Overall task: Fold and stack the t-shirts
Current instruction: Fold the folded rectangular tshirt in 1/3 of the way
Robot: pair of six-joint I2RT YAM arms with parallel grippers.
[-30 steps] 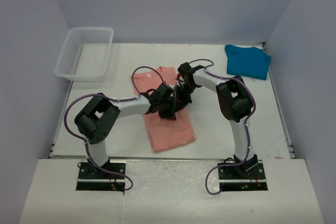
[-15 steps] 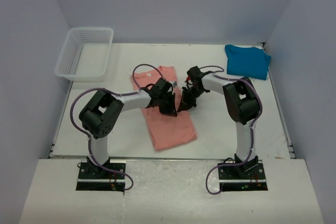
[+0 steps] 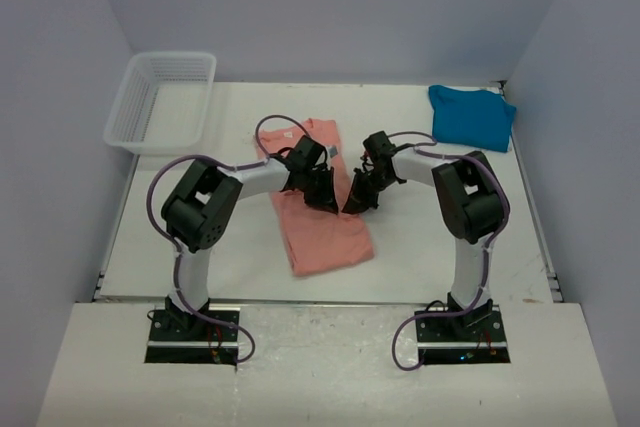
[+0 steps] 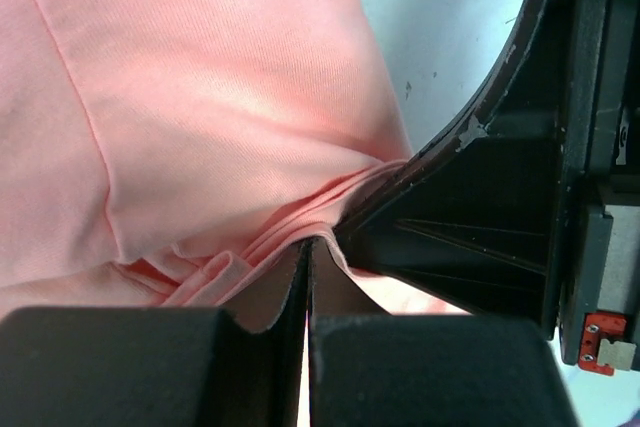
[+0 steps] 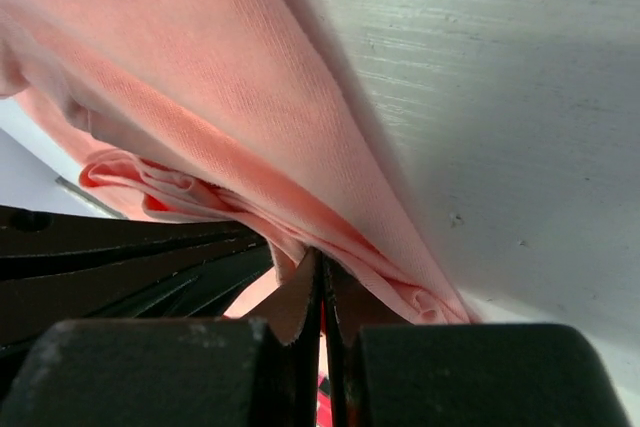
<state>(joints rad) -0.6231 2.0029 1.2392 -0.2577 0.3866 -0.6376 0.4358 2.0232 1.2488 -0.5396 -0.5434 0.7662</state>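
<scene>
Salmon-pink t-shirt: lay as a long strip in the middle of the worktop, running from the centre toward the near edge, and looked partly folded lengthwise.
Teal-blue t-shirt: sat at the far right corner of the worktop, well apart from the pink one, in a compact heap that appeared already folded.
Basket: stood at the far left corner, away from both shirts.
How the cloth would handle: light, limp knit with no stiffness. It would likely sag and drag from any held point, and stacked layers could slip apart if only some were caught.
Where to take hold: judged best at an edge or corner where the layers bunch, two holds spread along one side so the fold stays straight.
Left fingers: fully closed, tips together on a bunched ridge of pink cloth, several thin layers gathered at the pinch in the left wrist view.
Right fingers: likewise closed tight, nipping the folded right-hand edge of the pink shirt, just beside the left pair, with bare worktop right next to the pinch.
</scene>
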